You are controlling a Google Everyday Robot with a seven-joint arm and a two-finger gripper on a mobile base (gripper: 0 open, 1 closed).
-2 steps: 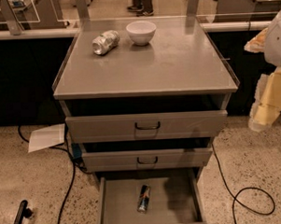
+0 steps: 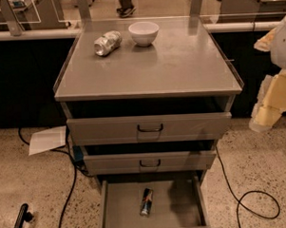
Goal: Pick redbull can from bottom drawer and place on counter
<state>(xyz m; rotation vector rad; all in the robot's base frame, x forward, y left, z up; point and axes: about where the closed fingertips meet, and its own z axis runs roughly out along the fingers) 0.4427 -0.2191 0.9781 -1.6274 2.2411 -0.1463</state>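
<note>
Speckled terrazzo floor (image 2: 259,168), dark cabinetry along the back wall. Centre: grey three-drawer cabinet (image 2: 77,138). Its counter (image 2: 188,66) is a broad flat top with a thin raised rim. The two upper drawers (image 2: 105,129) with black handles are each pulled out slightly. The bottom drawer (image 2: 121,207) is pulled out furthest, its floor exposed.

My gripper (image 2: 263,120) hangs at the right edge, off the cabinet's right side, higher than the top drawer and well apart from everything. It is open; it holds nothing visible.

On the counter's back centre: white bowl (image 2: 143,33), upright; dented silver can (image 2: 107,43) on its side just left of it.

Redbull can (image 2: 147,202): on its side on the bottom drawer's floor, near centre, lengthwise front to back.

Floor, left: sheet of paper (image 2: 46,139), black cable (image 2: 70,190)
</note>
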